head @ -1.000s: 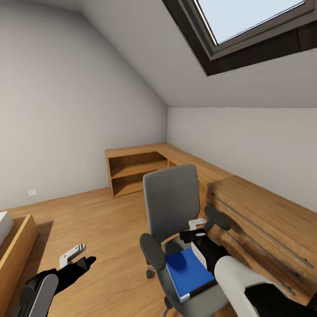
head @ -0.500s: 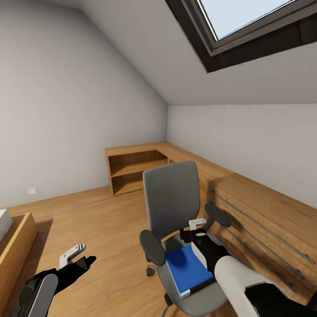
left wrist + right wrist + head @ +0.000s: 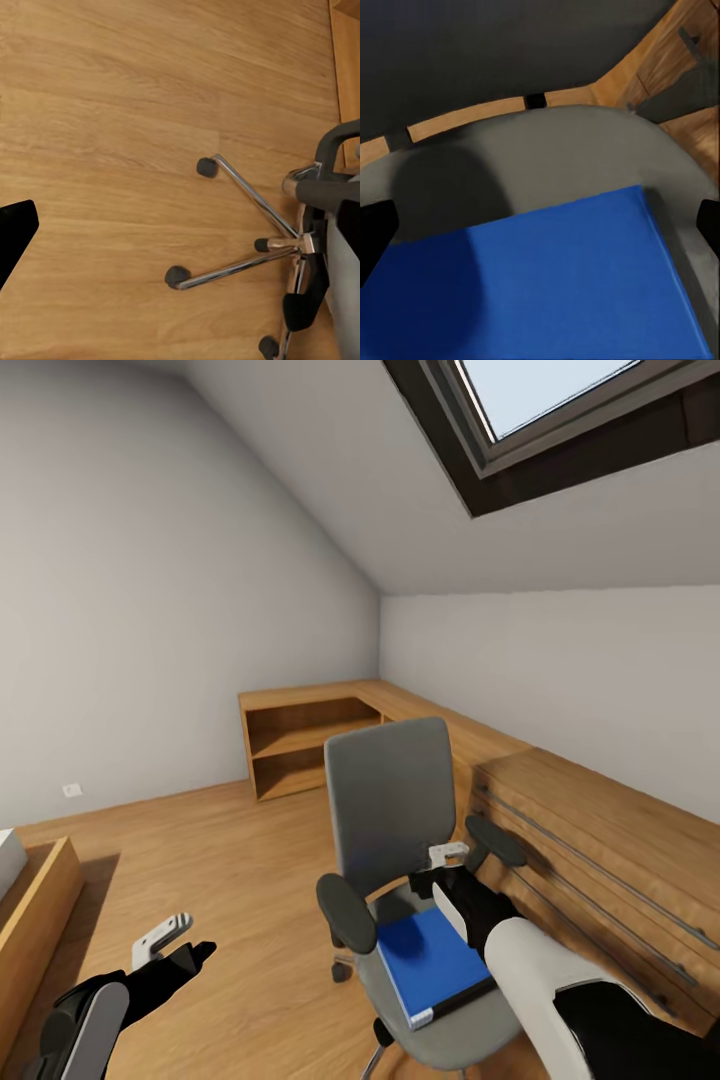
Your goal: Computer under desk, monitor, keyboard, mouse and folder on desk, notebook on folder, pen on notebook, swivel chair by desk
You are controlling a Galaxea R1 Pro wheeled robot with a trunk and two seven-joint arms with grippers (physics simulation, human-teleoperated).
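A grey-walled bedroom under a sloped ceiling and skylight, with a light plank floor and low wooden shelving running along the far walls. The swivel chair stands on the floor beside a wooden dresser, its chrome star base and castors visible from the left wrist camera. The blue folder lies flat on the chair's seat (white edge toward the robot). The right gripper hovers just above the folder's far end, its dark fingers spread apart at either side of the blue cover. The left gripper hangs over bare floor, well apart from the chair; whether its fingers are parted cannot be told.
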